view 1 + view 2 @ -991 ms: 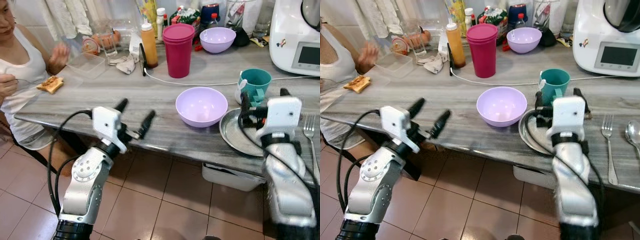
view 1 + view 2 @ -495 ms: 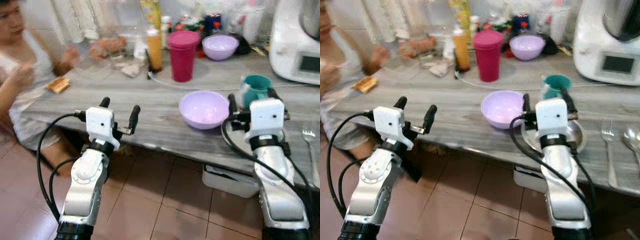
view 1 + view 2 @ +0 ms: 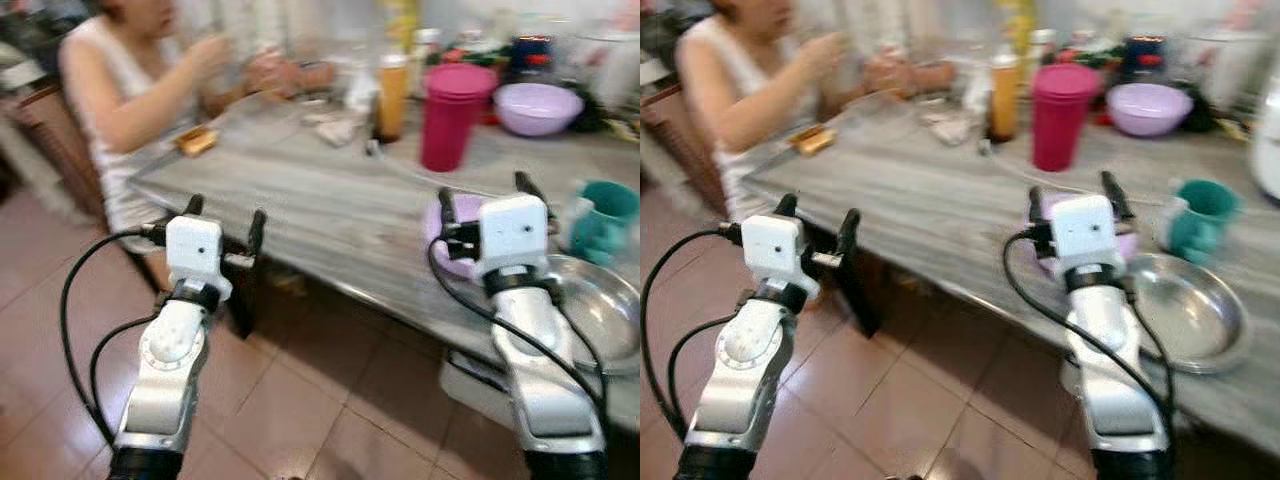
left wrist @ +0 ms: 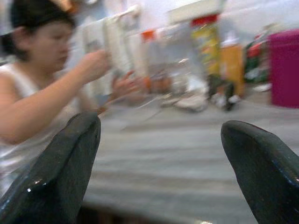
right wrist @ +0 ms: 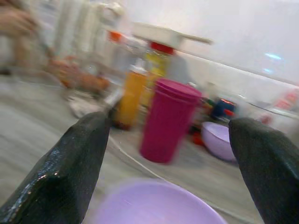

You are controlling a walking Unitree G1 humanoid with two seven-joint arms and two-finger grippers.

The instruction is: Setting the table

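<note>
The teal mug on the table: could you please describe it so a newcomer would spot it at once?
On the long grey table, look toward the robot's right side, past the right gripper. The teal mug stands just behind the round metal plate. It is the one blue-green thing there; the nearby bowls are lilac and the tall cup is magenta.

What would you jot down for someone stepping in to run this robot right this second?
Left pincer: open, holding nothing, at the table's near edge.
Right pincer: open, holding nothing, just before the near lilac bowl.
Metal plate lies beside that bowl, teal mug behind it. Magenta tumbler and second lilac bowl stand further back.
A person sits at the far end.
Done: plate, bowl, mug, fork and spoon laid. Left: at most the rest of the setting.
</note>
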